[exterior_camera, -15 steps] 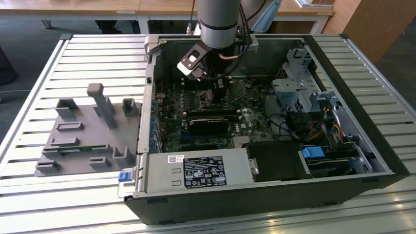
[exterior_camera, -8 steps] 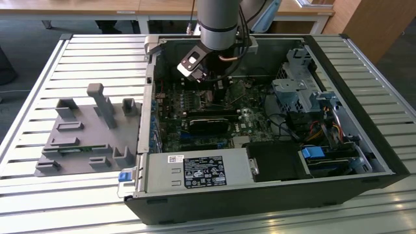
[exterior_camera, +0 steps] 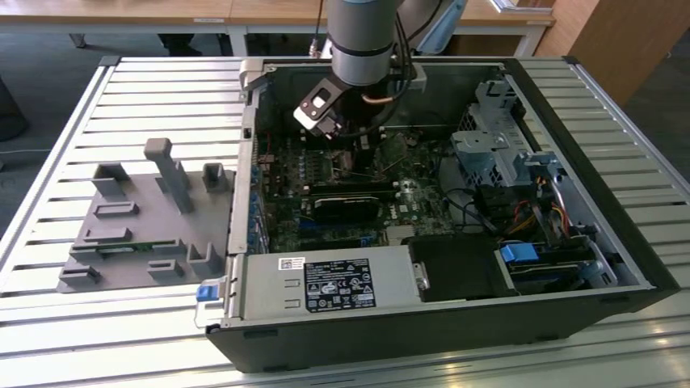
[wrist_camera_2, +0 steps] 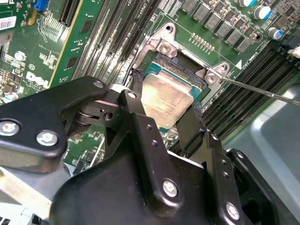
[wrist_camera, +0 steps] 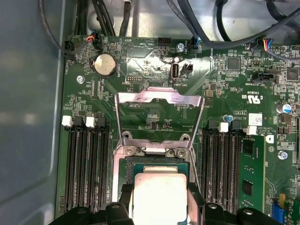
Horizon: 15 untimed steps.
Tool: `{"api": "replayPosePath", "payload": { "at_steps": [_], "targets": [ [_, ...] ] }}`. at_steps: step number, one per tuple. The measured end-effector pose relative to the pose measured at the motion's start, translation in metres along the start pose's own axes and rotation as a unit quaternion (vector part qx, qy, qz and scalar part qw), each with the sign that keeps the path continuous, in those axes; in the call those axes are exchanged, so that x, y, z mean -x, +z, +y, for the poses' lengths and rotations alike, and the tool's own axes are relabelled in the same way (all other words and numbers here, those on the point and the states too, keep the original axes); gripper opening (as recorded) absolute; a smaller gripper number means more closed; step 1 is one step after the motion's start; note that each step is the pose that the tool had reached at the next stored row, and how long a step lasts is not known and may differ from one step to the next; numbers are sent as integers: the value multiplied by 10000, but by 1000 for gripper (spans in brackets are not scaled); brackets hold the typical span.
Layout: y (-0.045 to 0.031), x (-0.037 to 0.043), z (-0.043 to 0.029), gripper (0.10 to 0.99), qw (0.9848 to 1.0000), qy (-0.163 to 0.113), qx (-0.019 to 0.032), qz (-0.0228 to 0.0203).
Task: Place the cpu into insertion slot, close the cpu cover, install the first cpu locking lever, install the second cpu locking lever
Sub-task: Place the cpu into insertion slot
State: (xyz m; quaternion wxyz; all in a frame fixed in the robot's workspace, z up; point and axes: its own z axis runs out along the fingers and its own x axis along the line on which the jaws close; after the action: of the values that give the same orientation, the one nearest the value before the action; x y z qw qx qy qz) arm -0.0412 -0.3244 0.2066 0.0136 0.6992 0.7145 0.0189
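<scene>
**Worktop** (exterior_camera: 65,323): slatted metal, and it carries every item below.

**Grey fixture** (exterior_camera: 140,234): a moulded block with upright posts. It sits well apart from the insertion slot (wrist_camera_2: 176,58), toward the exterior view's left.

**Computer case** (exterior_camera: 431,331): black, lying on its side with the panel off. The green board and the insertion slot are inside it.

**Power supply** (exterior_camera: 323,283): a silver box with a label, inside the case. In the exterior view it is nearer the camera than the insertion slot.

**Arm** (exterior_camera: 367,40): grey, reaching down into the case above the insertion slot.

**Hand** (wrist_camera_2: 164,105): black. Its fingers (wrist_camera_2: 187,124) are clenched on two opposite edges of the cpu (wrist_camera_2: 166,96), directly over the insertion slot.

**Cpu**: silvery face up, grasped between the fingers and lying in or just over the insertion slot. Whether it is fully seated cannot be told.

**Cpu cover** (wrist_camera: 159,96): a silver frame, standing open and tipped back from the insertion slot. It is hinged at one edge of the slot, and the board shows through its cut-out.

**Locking lever** (wrist_camera_2: 262,91): a thin metal rod running out from a corner of the insertion slot's rim.

**Memory slots** (wrist_camera: 86,168): long, narrow and black, flanking the insertion slot on two opposite sides.

**Drive cage** (exterior_camera: 490,153): grey metal, inside the case. It lies beyond the insertion slot toward the exterior view's right.
</scene>
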Motion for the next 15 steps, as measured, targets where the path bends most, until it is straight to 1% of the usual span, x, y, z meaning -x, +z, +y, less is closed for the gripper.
{"api": "replayPosePath", "payload": {
  "at_steps": [15],
  "targets": [
    [68, -17, -5, 541, 10000, 83, 1, -3]
  ]
}}
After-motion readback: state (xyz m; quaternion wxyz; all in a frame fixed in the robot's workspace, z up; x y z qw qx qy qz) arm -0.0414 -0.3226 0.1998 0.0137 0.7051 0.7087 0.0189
